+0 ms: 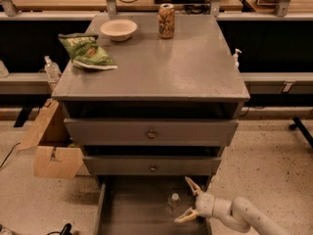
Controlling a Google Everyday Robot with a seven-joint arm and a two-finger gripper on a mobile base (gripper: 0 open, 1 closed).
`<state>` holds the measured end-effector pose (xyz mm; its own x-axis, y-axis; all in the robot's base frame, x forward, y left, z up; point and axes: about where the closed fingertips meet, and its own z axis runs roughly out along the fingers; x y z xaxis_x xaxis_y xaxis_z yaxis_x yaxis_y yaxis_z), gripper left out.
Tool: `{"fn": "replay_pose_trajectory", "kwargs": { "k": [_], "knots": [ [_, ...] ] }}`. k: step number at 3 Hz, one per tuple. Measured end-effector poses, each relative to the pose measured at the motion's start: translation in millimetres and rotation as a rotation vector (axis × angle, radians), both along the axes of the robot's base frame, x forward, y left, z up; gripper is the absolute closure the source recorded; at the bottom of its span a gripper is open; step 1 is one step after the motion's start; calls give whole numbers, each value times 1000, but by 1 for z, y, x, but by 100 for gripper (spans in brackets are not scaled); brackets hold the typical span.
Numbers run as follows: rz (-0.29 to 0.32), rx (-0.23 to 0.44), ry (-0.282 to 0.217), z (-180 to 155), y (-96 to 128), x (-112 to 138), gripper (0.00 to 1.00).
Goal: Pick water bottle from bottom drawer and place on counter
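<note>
The water bottle (173,203), clear with a white cap, stands upright in the open bottom drawer (132,212), toward its right side. My gripper (188,199) reaches in from the lower right, open, with its two cream fingers spread just to the right of the bottle, not closed on it. The counter (161,65) is the wide grey top of the cabinet above.
On the counter are a white bowl (118,29), a patterned drink can (167,20) and a green chip bag (85,51). Two knobbed drawers (151,133) sit above the bottom drawer. A cardboard box (51,146) stands on the floor at left. Pump-top bottles (51,68) flank the cabinet.
</note>
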<state>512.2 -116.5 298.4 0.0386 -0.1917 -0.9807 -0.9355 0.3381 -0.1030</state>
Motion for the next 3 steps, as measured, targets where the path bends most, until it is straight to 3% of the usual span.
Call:
{"fn": "replay_pose_trajectory", "kwargs": {
  "k": [2, 3],
  "knots": [
    [18, -33, 35, -51, 21, 6, 0],
    [21, -35, 60, -71, 27, 2, 19]
  ]
}}
